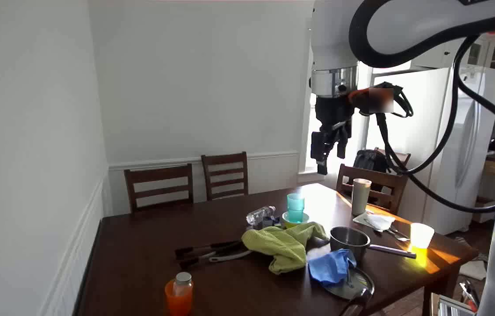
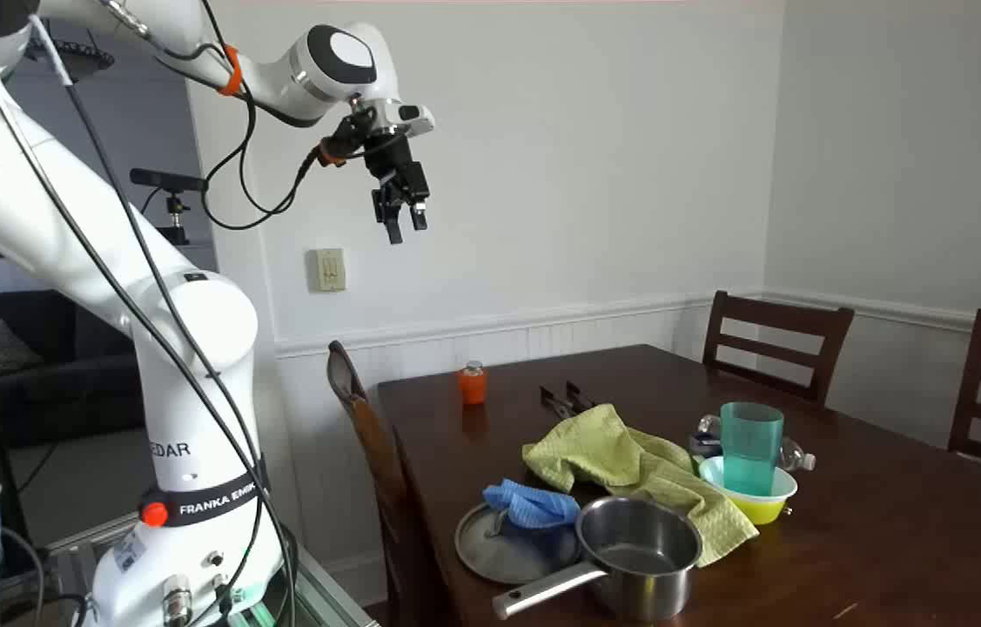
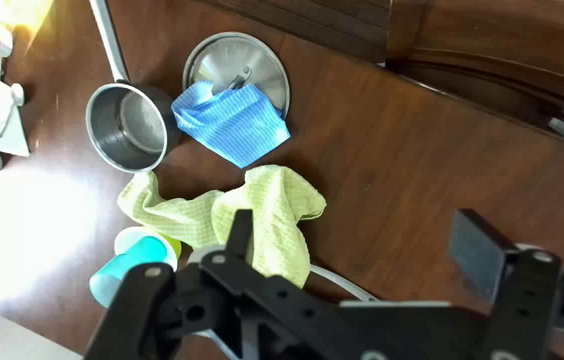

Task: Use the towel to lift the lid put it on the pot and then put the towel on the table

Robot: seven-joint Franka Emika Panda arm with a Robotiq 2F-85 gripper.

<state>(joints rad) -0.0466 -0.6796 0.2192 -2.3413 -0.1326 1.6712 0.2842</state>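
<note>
The blue towel [image 3: 236, 122] lies loosely draped over part of the silvery lid [image 3: 226, 55], partly hiding its handle. Lid and towel [image 2: 534, 505] rest on the dark brown table [image 2: 873, 549], right beside the pot [image 2: 647, 592]. No lid covers the pot [image 3: 126, 125]; its inside shows in the wrist view and its long handle points away from the bowl. High above the table, my gripper [image 1: 331, 161] hangs with fingers pointing down, well apart from towel and lid. In the wrist view the gripper [image 3: 354, 225] is open, with nothing between its fingers.
A yellow-green cloth [image 3: 271, 215] lies by the pot, partly over tongs [image 1: 212, 250]. Behind it stand a bowl with a teal cup [image 2: 751, 444] and a clear bottle [image 1: 260, 215]. An orange cup [image 2: 473, 386], a white cup [image 1: 421, 235] and chairs [image 2: 777, 344] are around.
</note>
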